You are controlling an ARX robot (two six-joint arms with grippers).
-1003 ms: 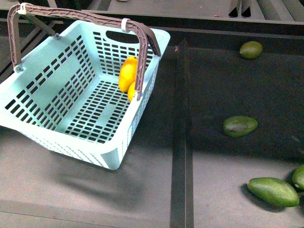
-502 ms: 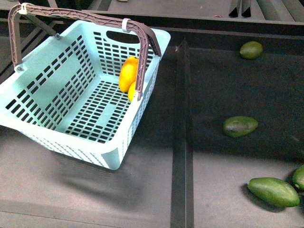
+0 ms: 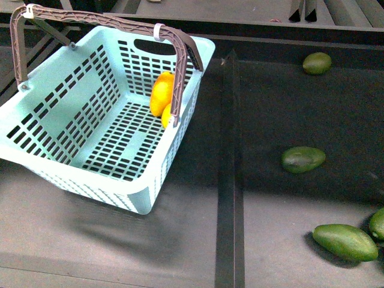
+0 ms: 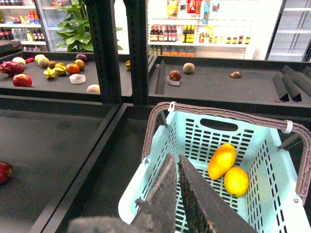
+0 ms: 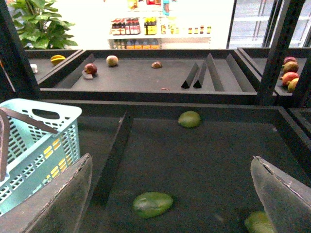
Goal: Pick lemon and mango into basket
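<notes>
The pale teal slotted plastic basket (image 3: 90,129) with its brown ribbed swing handle sits on the dark shelf, left of the black divider strip (image 3: 231,150). Inside it, against the far right wall, the smooth orange-yellow mango (image 4: 222,160) lies with its long axis running toward the far rim; the small bright yellow lemon (image 4: 236,181) is touching its near end. Both fruits look already delivered — nothing seems left to fetch. The left gripper (image 4: 177,172) hangs above the basket's near-left corner, jaws pressed together on nothing, the nearer arm to the fruit. The right gripper (image 5: 170,194) is spread wide and empty over the green oval fruits (image 5: 153,204), well apart from the basket.
</notes>
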